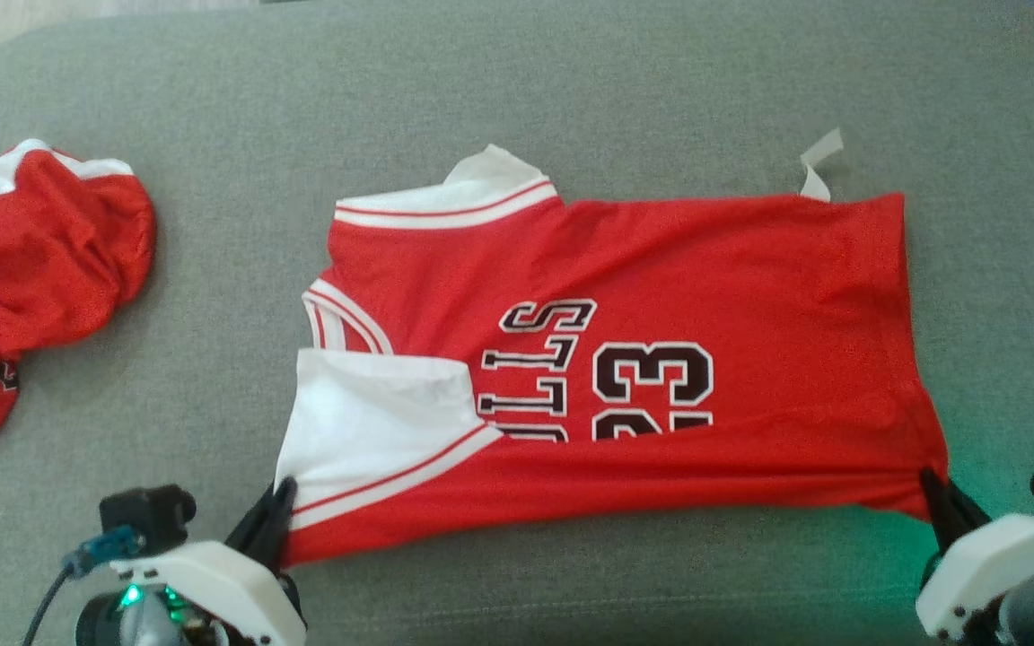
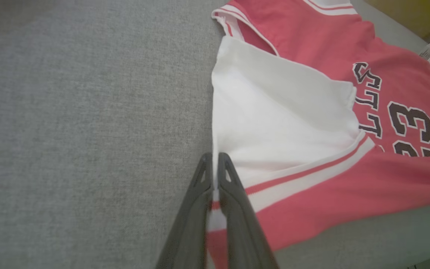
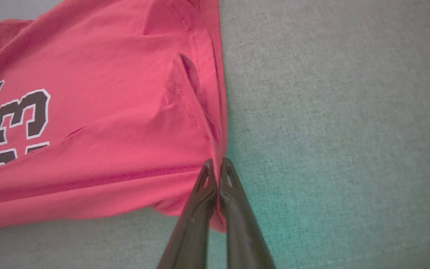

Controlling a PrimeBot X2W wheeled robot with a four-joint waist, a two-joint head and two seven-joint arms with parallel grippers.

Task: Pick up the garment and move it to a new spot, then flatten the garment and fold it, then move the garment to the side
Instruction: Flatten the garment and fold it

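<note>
A big soft grey cushion (image 1: 571, 81) holds a red sports shirt with white trim (image 1: 705, 269), spread out in the middle. Both arms reach in low from the near side. The left gripper (image 1: 282, 502) is pinched tight on the shirt's white-striped corner. The right gripper (image 1: 930, 484) is pinched tight on the red hem corner. A fold hides part of the black letters.
</note>
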